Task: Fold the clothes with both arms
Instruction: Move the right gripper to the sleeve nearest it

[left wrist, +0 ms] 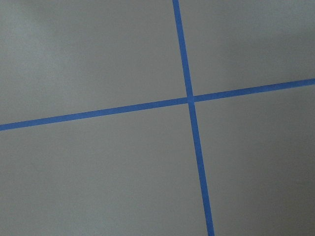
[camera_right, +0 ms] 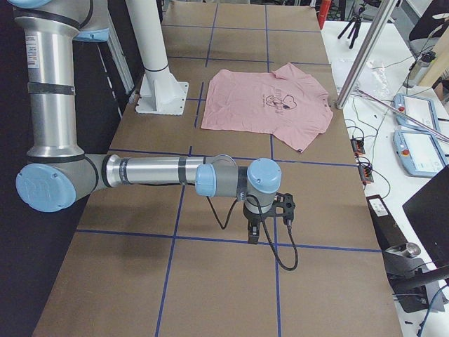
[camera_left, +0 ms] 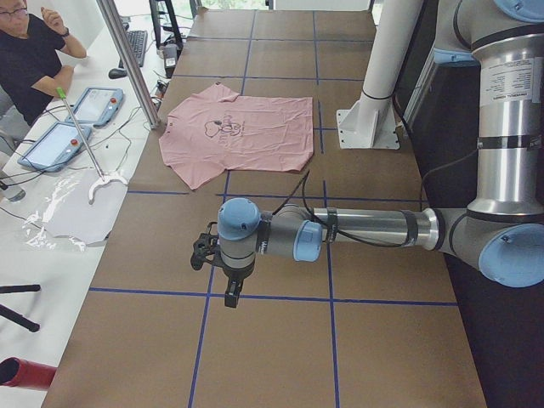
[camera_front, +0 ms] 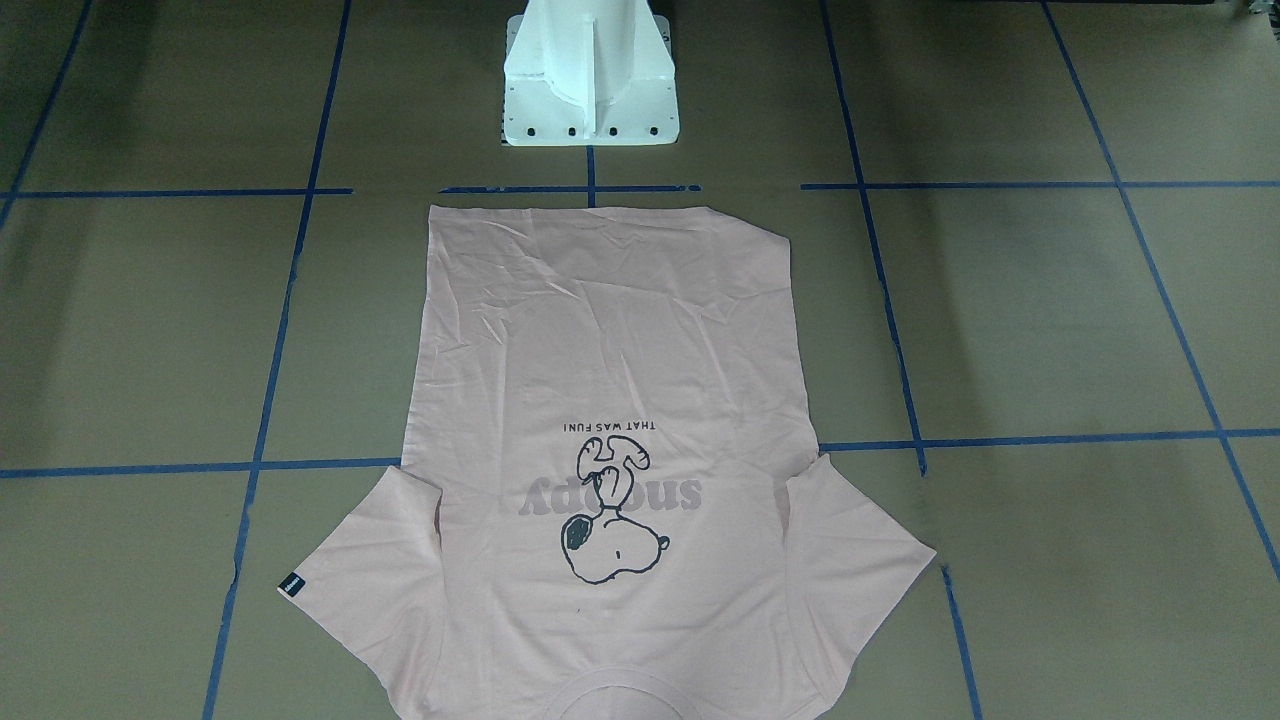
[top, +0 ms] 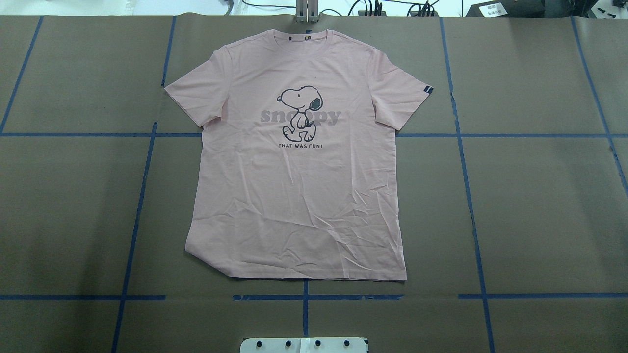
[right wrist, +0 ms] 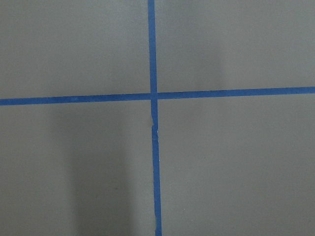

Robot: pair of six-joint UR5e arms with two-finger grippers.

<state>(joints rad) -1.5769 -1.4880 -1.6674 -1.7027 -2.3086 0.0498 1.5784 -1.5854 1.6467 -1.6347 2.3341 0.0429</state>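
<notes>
Overhead exterior view showed the brown paper-covered table [top: 539,196], gridded with blue tape lines [top: 142,196], carrying the pale pink short-sleeved T-shirt [top: 299,196] spread flat and print-up on the robot's centre line. Its long axis ran straight away from the robot. The hem lay nearest the white pedestal base [camera_front: 590,90] and the collar sat at the table's far edge, with one sleeve out to each side.

In the exterior left view, the silver-grey tubular left arm [camera_left: 365,228] reached high over bare table toward the left end, well apart from the shirt. In the exterior right view, the matching right arm [camera_right: 151,172] mirrored it toward the right end. The shirt therefore lay between the two arms, inward from each, and neither looked clearly nearer.

The black two-finger left gripper [camera_left: 231,297] and the black two-finger right gripper [camera_right: 254,237] both pointed down at tape crossings. They showed only in the side views, so I could not tell how wide the fingers stood, and both wrist cameras caught only table and tape. The small black sleeve tag [top: 428,89] marked the sleeve on the robot's right, which I judged to be the right arm's natural reach.
</notes>
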